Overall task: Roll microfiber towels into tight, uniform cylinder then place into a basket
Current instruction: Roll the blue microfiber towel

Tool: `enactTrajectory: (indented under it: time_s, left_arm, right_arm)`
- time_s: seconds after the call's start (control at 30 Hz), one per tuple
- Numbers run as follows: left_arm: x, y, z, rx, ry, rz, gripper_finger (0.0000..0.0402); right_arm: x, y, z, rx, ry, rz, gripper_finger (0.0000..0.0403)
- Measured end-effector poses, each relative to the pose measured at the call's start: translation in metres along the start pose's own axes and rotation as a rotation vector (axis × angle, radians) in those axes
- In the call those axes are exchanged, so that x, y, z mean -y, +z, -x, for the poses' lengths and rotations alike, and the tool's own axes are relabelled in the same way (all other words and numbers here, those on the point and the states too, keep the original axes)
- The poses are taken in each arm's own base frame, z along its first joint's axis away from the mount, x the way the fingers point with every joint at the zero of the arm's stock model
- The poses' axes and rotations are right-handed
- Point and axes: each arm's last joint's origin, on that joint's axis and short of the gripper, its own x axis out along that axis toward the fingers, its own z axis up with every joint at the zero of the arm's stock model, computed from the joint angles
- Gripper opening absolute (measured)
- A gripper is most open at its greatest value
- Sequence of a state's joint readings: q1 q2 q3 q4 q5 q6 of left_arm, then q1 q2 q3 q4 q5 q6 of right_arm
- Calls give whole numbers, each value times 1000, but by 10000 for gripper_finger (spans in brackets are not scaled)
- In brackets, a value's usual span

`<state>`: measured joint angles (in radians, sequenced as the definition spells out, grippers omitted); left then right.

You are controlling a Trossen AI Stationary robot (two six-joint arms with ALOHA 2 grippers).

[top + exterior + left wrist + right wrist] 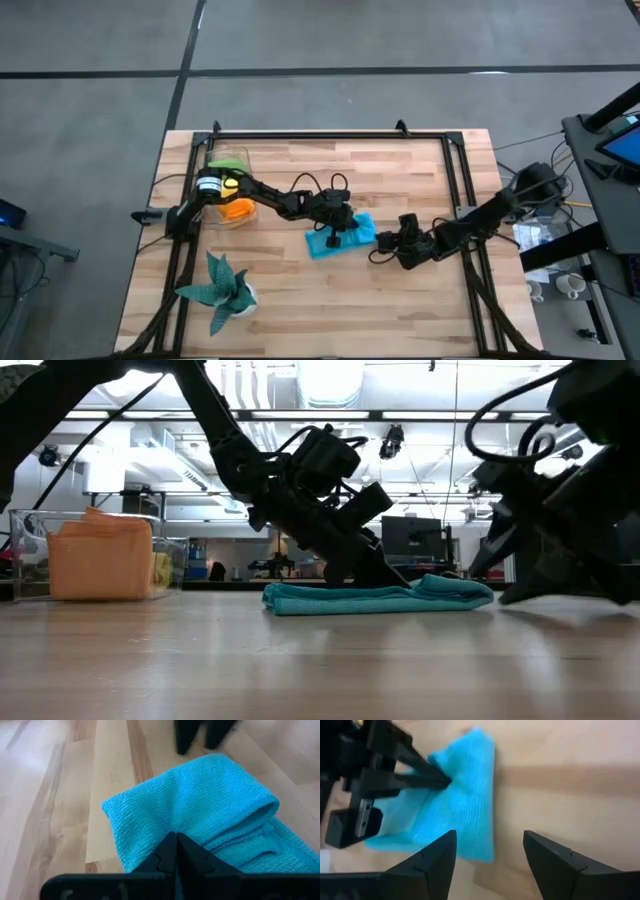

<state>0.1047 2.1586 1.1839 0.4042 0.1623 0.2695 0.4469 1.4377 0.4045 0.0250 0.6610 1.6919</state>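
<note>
The left gripper (176, 851) has its fingers shut, tips pressing the bright blue microfiber towel (340, 236) mid-table. The right gripper (489, 851) stands open just beside its edge, holding nothing. The towel is soft, limp and light; it would probably slide unless pinned, so take a folded edge. An orange folded towel (100, 555) sits in the clear thin-walled basket (30, 525).

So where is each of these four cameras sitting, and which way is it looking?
High: overhead, straight down on the table, both arms.
Low: at tabletop height, level across the blue towel, both arms.
Left wrist: on the left hand, shut, pressing the towel.
Right wrist: behind the open right hand.
All four share the towel.
</note>
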Motion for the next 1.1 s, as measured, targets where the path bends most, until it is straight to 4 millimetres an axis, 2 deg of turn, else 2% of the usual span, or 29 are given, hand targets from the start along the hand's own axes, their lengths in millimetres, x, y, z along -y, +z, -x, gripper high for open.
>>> enactTrajectory:
  time_s: [0.2,0.37,0.5,0.8,1.1]
  left_arm:
    - [1,-2,0,-4,-1,1,0]
    - [1,-2,0,-5,-2,2,0]
    - [1,-2,0,-6,-2,2,0]
    - [1,-4,0,-8,-3,3,0]
    - [1,-4,0,-9,-4,3,0]
  right_arm:
    - [-3,-13,-15,-3,25,-20,226]
    - [-11,-12,-14,1,36,-38,226]
    - [-29,-14,-12,-38,101,-95,221]
    - [-29,-23,-23,-45,55,-64,196]
    - [-19,-15,-15,-1,-35,-28,194]
